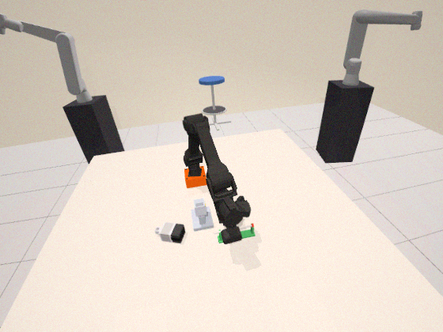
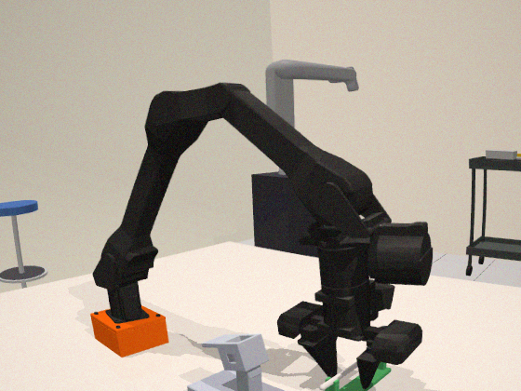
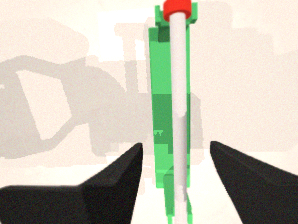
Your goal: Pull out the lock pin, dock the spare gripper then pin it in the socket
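Observation:
The lock pin [image 3: 177, 95] [image 2: 336, 377] [image 1: 252, 225], a white rod with a red head, lies along a green rest [image 3: 162, 75] [image 1: 248, 234] [image 2: 380, 370] on the table. My gripper [image 3: 175, 147] [image 1: 231, 235] [image 2: 349, 375] is open low over the rest. Its fingers stand apart on either side of the pin's near end and do not grip it. The grey mount [image 1: 202, 215] [image 2: 239, 356] stands left of the rest, its socket empty. The spare gripper [image 1: 171, 232], white and black, lies on its side left of the mount.
The arm's orange base [image 1: 194, 179] [image 2: 130, 332] stands behind the mount. Two grey arms on black pedestals [image 1: 94, 126] [image 1: 343, 118] flank the table's far corners. A blue stool [image 1: 212, 81] and a black cart [image 2: 495, 209] stand off the table.

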You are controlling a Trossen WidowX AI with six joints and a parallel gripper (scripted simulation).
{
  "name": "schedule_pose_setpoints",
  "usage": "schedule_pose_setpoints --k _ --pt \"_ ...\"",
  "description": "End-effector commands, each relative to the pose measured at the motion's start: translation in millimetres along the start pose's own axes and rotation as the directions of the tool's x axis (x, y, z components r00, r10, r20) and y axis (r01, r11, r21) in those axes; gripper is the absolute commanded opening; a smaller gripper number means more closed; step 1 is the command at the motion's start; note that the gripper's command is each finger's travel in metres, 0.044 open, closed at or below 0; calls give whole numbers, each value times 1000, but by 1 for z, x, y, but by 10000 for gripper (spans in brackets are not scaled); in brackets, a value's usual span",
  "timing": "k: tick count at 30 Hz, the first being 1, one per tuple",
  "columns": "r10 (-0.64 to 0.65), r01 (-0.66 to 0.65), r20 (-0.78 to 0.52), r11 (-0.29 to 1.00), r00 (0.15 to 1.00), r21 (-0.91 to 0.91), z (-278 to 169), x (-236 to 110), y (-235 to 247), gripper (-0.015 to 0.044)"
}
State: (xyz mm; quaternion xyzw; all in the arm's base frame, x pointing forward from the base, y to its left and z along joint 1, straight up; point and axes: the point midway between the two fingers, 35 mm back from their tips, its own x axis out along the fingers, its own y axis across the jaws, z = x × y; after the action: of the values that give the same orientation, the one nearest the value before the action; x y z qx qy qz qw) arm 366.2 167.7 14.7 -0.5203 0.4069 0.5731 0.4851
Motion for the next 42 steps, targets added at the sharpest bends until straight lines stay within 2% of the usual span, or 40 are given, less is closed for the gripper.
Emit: schedule_pose_setpoints --k 1,5,36,37,42 --pt "-1 1 0 1000 1000 0 0 -3 0 341" --pt "7 -7 -1 1000 1000 1 2 -15 2 440" --pt "40 -40 -7 999 999 5 9 -96 11 440" --pt "41 -41 -8 999 999 5 8 -88 12 440" --pt "41 -40 -8 999 999 5 10 -101 10 440"
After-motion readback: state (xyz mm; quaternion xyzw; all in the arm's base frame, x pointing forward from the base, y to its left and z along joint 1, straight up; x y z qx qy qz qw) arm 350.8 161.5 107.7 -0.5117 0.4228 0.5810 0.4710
